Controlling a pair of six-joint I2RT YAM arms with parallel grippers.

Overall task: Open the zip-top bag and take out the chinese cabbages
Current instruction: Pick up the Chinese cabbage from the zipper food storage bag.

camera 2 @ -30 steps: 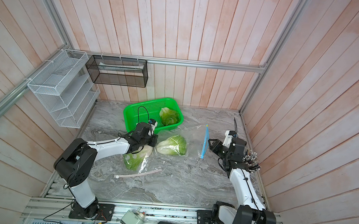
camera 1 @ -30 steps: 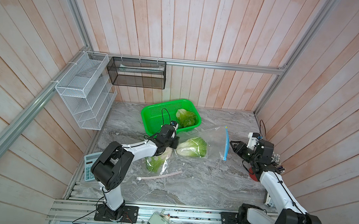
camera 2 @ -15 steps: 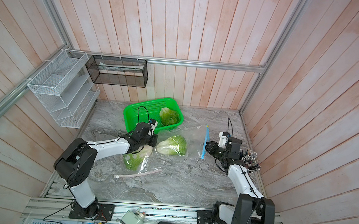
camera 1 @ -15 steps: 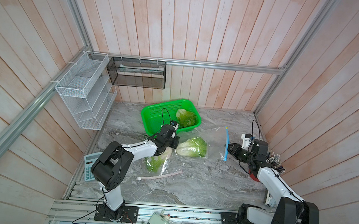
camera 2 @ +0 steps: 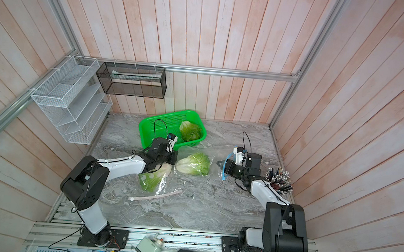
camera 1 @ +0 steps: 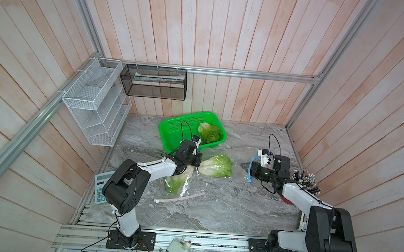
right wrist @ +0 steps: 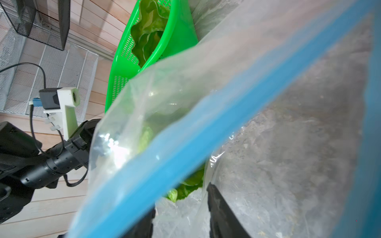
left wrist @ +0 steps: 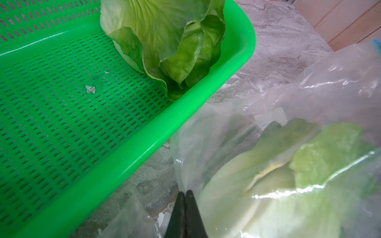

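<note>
The left gripper has its fingers pinched together on the closed end of the clear zip-top bag. The right gripper sits at the bag's blue-zipped mouth, its fingers apart with film between them. One of the chinese cabbages lies inside the bag on the marble table, another cabbage rests in the green basket, and a third cabbage lies under clear film beneath the left arm.
</note>
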